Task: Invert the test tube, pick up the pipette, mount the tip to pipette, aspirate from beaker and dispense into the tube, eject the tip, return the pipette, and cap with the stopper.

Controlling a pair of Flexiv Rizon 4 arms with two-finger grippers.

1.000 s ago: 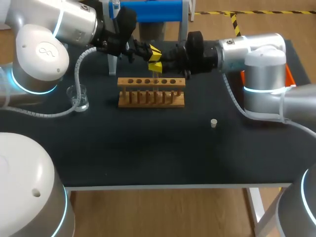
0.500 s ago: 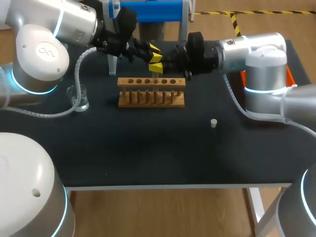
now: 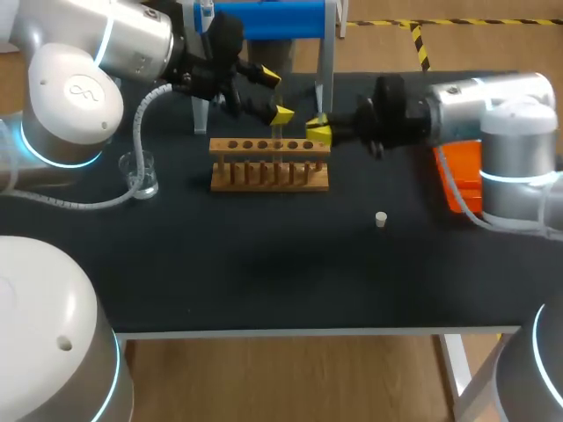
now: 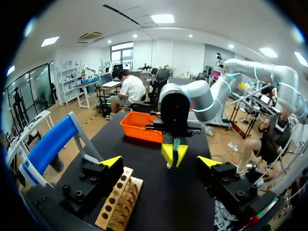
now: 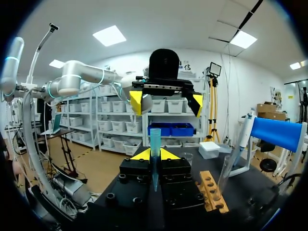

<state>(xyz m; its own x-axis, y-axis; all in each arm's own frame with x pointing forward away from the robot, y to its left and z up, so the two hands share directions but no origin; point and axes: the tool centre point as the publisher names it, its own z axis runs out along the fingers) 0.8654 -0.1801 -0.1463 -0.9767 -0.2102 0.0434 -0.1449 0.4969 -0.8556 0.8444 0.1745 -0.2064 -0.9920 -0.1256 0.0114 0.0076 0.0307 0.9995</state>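
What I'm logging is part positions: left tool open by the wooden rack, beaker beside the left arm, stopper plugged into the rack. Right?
Not quite: the head view shows the stopper lying loose on the table, apart from the wooden rack, toward the right arm. The left tool is open by the rack, beaker beside the left arm.

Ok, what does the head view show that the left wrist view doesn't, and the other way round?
Only the head view: the glass beaker near the table's left edge, and the small pale stopper lying alone off the right end of the rack. Only the left wrist view: a teal piece pinched between the yellow tips of the right gripper, just ahead of the open left gripper. Both: the wooden rack, the orange bin and the blue stand.
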